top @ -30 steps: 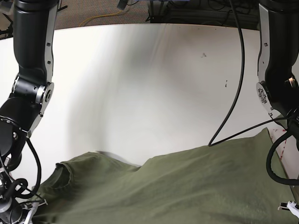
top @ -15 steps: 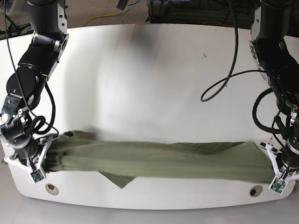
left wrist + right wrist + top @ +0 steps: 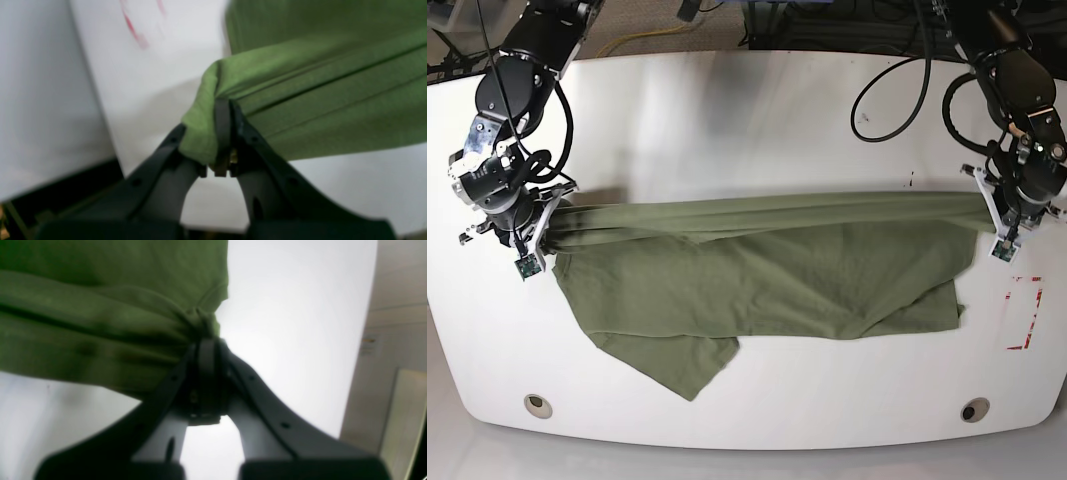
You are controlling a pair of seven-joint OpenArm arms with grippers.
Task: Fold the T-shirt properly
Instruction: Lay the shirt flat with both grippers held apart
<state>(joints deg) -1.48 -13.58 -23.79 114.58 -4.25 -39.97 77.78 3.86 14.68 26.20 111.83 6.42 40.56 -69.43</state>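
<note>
Base view: T-shirt now hangs stretched, farther back.

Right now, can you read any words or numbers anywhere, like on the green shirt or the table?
No readable words or numbers anywhere.
T-shirt: plain green, no print.
Table: a red outline near its edge, a drawn mark, not letters.
Wall sticker in the right wrist view: too blurred to read.
</note>
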